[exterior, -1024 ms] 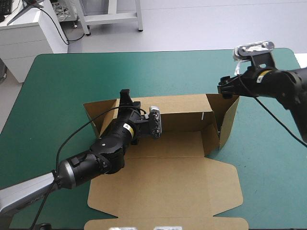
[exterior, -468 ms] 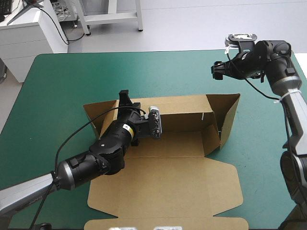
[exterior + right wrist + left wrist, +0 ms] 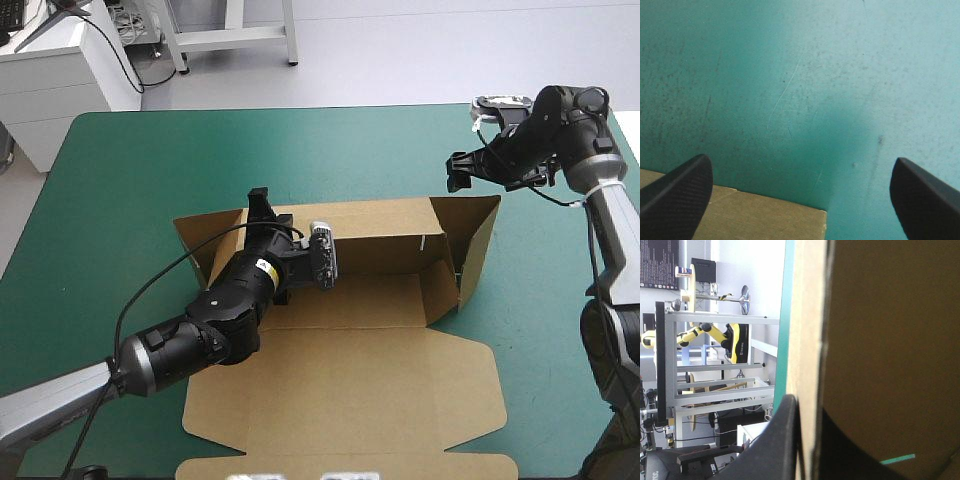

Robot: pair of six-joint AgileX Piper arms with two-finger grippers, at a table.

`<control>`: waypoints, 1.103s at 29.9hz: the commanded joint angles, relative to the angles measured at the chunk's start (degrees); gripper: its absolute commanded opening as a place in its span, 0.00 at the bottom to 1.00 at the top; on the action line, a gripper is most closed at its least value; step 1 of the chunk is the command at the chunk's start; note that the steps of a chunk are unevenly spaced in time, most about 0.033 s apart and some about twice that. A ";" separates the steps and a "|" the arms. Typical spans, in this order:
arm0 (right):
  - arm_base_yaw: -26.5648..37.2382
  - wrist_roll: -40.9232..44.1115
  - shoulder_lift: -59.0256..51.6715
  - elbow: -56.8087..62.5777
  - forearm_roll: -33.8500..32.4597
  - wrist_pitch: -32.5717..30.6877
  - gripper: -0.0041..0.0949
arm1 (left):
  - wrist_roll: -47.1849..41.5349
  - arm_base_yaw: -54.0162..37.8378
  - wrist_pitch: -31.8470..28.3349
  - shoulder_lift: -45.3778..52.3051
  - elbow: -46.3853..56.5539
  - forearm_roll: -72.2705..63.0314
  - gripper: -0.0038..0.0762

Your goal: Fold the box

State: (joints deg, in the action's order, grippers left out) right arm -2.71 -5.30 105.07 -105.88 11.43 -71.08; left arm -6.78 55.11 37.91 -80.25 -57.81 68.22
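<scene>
The bench [image 3: 150, 160], under its teal-green cover, fills most of the high view. The brown box [image 3: 400, 300] lies at centre and lower centre of that view as a partly raised tray. Its lid [image 3: 350, 400] is flat toward the bottom edge, its far wall [image 3: 380, 235] stands upright, and its right wall [image 3: 478, 250] stands too, splayed outward. A flap [image 3: 195, 240] at the left end leans out. The left arm comes in from the lower left and lies across the tray's left half, over its floor.

The left end effector [image 3: 262, 205] is at the far wall's left end. In the left wrist view its black fingers [image 3: 782, 440] are closed on that wall, with the board's edge running up between them and the left end effector [image 3: 807, 407] gripping the box.

The right end effector [image 3: 458, 172] is in the upper right of the high view, above the bench just beyond the box's far right corner, and is not touching it. In its own view the right end effector [image 3: 800, 175] is wide open, with bare cover ahead and a corner of the box [image 3: 765, 215] between the fingers' bases.
</scene>
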 commanded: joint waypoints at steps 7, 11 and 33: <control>0.47 -0.98 -4.67 4.58 3.30 -0.60 0.94 | -1.01 0.60 -0.31 1.04 -0.88 -3.12 0.04; 0.47 -2.37 -7.50 8.28 3.15 -0.60 0.94 | -1.01 0.60 -0.31 1.04 -0.88 -3.24 0.04; 0.47 -10.92 -23.90 33.51 9.70 13.04 0.80 | -1.01 0.60 0.70 1.04 -0.88 -3.34 0.04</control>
State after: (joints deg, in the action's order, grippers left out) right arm -2.64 -13.37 85.53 -75.43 17.89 -62.90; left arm -6.78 55.11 38.23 -80.25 -57.81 67.97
